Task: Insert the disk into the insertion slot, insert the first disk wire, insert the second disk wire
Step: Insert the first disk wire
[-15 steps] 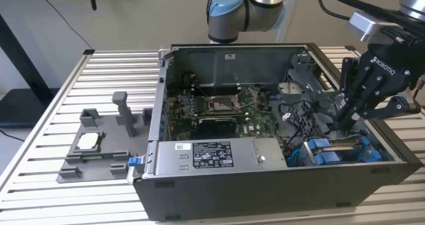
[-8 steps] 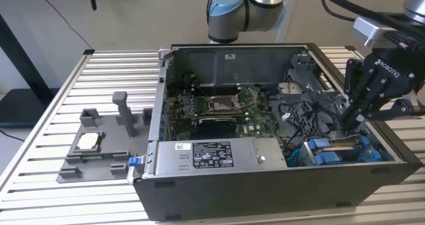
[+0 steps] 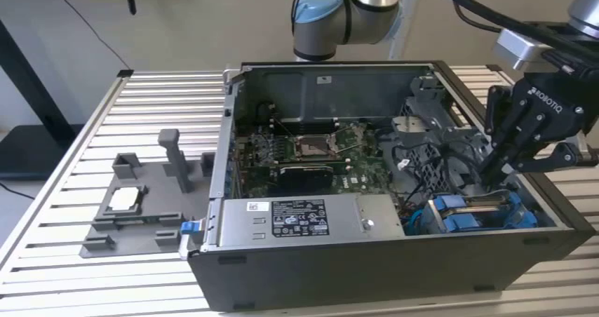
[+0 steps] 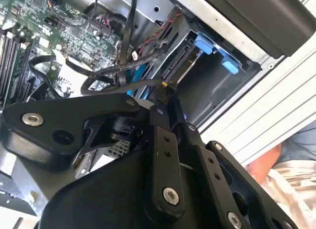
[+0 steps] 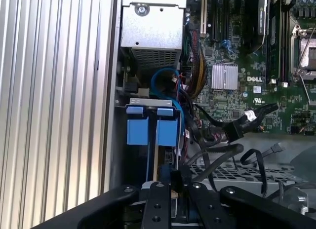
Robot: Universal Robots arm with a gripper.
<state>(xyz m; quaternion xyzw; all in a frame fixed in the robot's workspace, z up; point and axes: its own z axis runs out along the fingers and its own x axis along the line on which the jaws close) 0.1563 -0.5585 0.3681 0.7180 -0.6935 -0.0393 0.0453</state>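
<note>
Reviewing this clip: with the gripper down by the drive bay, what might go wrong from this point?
1. The gripper seems to pinch the black wire connector only at its tip, so it might twist and miss the port on the disk.
2. Loose black cables loop right beside the gripper and may snag or get dragged.

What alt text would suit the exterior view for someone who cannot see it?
A robot arm's black pincer reaches down into an open computer case, just above the blue-framed disk at the exterior view's right. The motherboard lies mid-case; a grey fixture sits on the slatted table.
</note>
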